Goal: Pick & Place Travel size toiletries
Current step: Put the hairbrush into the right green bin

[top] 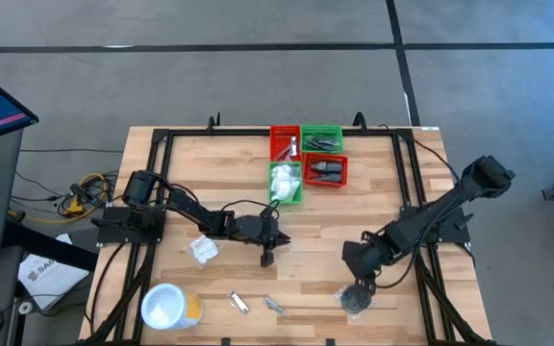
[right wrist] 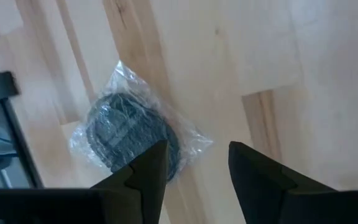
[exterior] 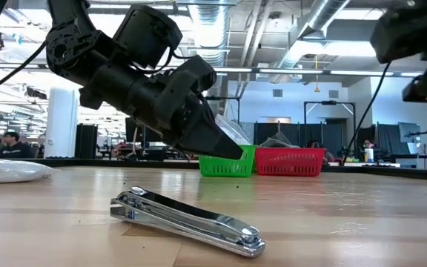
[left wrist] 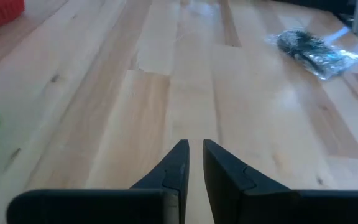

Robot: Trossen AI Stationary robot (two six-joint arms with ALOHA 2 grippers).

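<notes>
Two grippers: right gripper [right wrist: 192, 168] (spread) above wrapped black disc [right wrist: 129, 134]

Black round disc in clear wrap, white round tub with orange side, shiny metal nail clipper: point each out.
Black round disc in clear wrap [right wrist: 126, 134], right wrist view, middle of the dark disc.
White round tub with orange side [top: 165, 307], high view, its white top.
Shiny metal nail clipper [exterior: 187, 220], low view, mid-length of its lever.

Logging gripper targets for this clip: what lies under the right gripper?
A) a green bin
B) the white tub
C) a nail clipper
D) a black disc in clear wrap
D: in the right wrist view the open right gripper hangs just above the wrapped black disc on the table.
</notes>
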